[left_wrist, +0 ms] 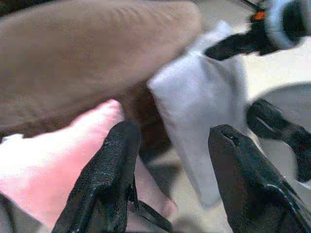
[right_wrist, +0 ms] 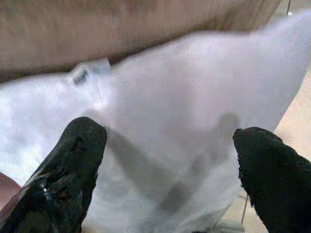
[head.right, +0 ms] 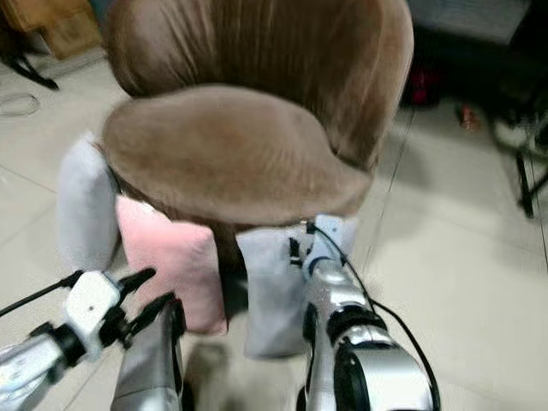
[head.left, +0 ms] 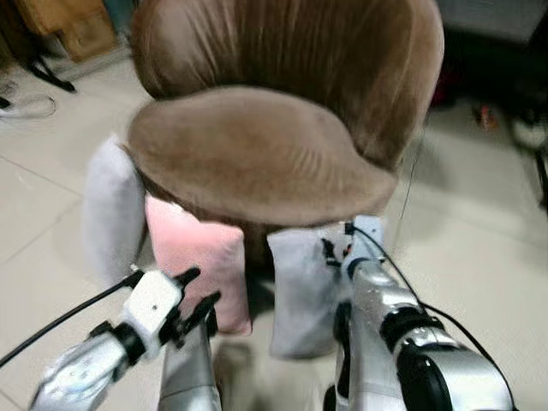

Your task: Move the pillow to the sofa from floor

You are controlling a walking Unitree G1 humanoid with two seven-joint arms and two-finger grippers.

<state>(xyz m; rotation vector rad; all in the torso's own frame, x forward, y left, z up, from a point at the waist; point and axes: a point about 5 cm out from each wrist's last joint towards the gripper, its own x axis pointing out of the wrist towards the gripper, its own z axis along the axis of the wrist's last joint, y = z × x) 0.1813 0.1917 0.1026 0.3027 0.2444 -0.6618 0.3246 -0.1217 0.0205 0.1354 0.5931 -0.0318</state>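
A brown velvet sofa chair (head.left: 257, 150) stands before me. Three pillows lean against its front on the floor: a pink pillow (head.left: 197, 257) in the middle, a grey pillow (head.left: 300, 291) to its right and another grey pillow (head.left: 111, 210) at the left. My left gripper (head.left: 199, 291) is open, low and just in front of the pink pillow's lower part, holding nothing. My right gripper (right_wrist: 170, 145) is open with its fingers spread wide, right up against the face of the right grey pillow (right_wrist: 194, 97). Whether the fingers touch the fabric I cannot tell.
Pale floor tiles (head.left: 479, 240) spread to both sides of the chair. Cardboard boxes (head.left: 68, 26) and cables (head.left: 30, 103) lie at the back left. Dark furniture (head.right: 514, 77) stands at the back right. My own cables (head.left: 60, 318) trail off my arms.
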